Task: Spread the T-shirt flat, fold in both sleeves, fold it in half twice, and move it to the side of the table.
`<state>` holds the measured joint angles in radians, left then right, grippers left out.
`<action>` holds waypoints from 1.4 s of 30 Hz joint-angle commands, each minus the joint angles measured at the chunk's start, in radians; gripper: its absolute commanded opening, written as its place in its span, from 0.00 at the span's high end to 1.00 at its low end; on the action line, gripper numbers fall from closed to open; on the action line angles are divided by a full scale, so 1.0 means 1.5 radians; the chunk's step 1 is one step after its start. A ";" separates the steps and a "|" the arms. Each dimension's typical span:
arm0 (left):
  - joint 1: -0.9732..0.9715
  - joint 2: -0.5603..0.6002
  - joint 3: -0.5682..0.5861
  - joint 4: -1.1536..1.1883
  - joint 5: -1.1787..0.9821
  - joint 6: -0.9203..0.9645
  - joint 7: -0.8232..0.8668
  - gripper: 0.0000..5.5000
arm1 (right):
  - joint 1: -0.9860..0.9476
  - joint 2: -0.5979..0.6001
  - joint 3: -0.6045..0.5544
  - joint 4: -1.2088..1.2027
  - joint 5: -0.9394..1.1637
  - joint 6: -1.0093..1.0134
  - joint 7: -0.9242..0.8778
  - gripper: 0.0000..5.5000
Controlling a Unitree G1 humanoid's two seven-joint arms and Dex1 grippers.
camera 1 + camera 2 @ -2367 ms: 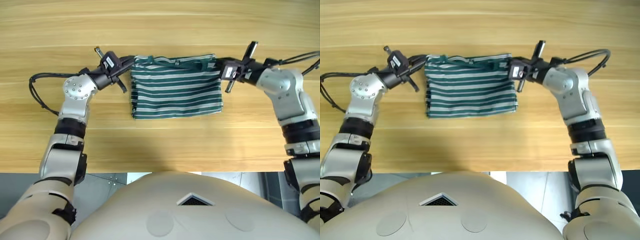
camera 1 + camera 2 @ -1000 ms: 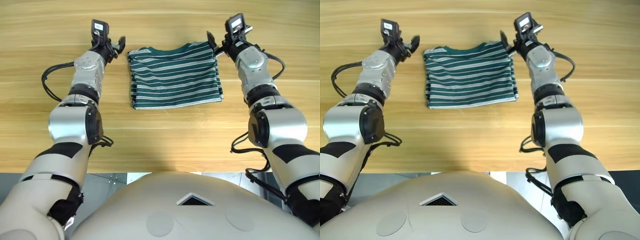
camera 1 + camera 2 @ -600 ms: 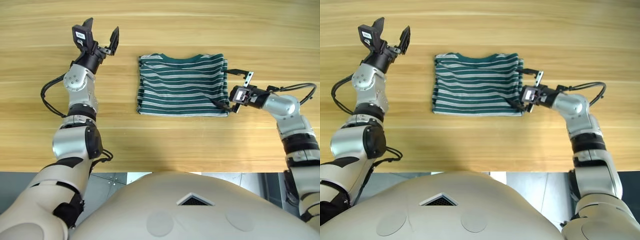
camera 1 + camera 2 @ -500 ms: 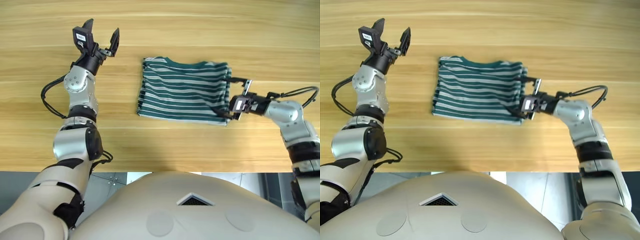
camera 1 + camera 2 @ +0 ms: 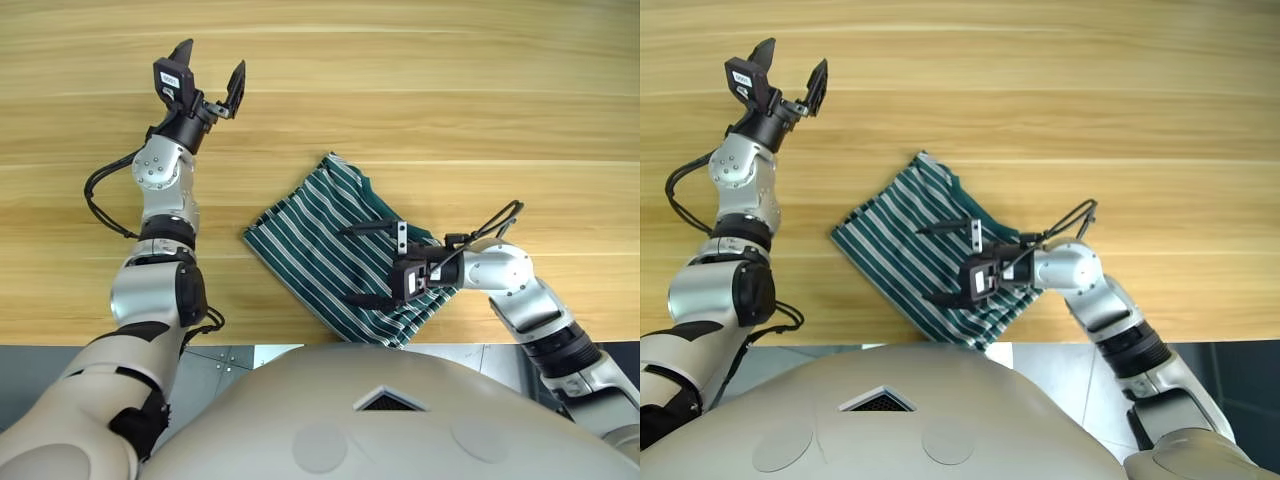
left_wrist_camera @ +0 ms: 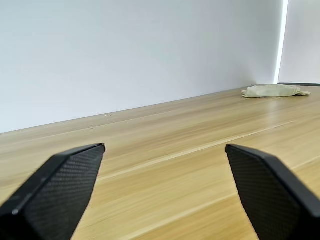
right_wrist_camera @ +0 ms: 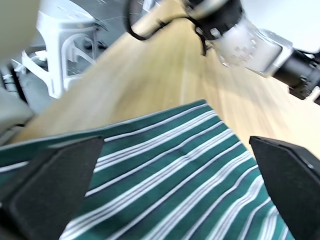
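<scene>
1 T-shirt (image 5: 310, 235) | 1 table (image 5: 500, 100) | left gripper (image 5: 213, 57) spread | right gripper (image 5: 347, 266) spread

The light in here is bright and even. The pale wooden table (image 5: 400, 60) has a soft sheen toward 12 o'clock and looks dimmer by its edge at 6 o'clock. Around the T-shirt (image 5: 330, 240) the shadows are faint and soft-edged. In the left wrist view the white wall (image 6: 125, 45) is flatly lit, and a strip of light (image 6: 284, 40) glares at 2 o'clock.
</scene>
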<state>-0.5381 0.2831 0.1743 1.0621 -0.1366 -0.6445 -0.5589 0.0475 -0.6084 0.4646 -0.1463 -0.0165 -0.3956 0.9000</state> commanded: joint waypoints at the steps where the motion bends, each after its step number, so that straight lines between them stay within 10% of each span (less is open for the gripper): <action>1: 0.006 -0.008 -0.009 -0.006 0.007 -0.006 0.001 0.19 | -0.083 0.073 0.008 0.083 -0.098 0.018 -0.079 0.02; 12: 0.009 -0.021 -0.018 0.004 0.013 -0.008 0.008 0.19 | -0.288 0.230 0.086 0.516 -0.339 -0.013 -0.340 0.02; 23: 0.019 -0.031 -0.024 -0.002 0.017 -0.012 0.009 0.19 | -0.436 0.295 -0.011 0.895 -0.301 0.087 -0.639 0.02; 42: 0.266 0.047 -0.212 -0.318 0.007 -0.071 -0.291 0.19 | -0.316 0.252 -0.128 0.516 -0.246 -0.063 -0.709 0.02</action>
<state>-0.1610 0.3239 -0.1227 0.6302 -0.1259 -0.7700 -0.9743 -0.4641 -0.2079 0.3089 0.7142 -0.4079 -0.4854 -0.1558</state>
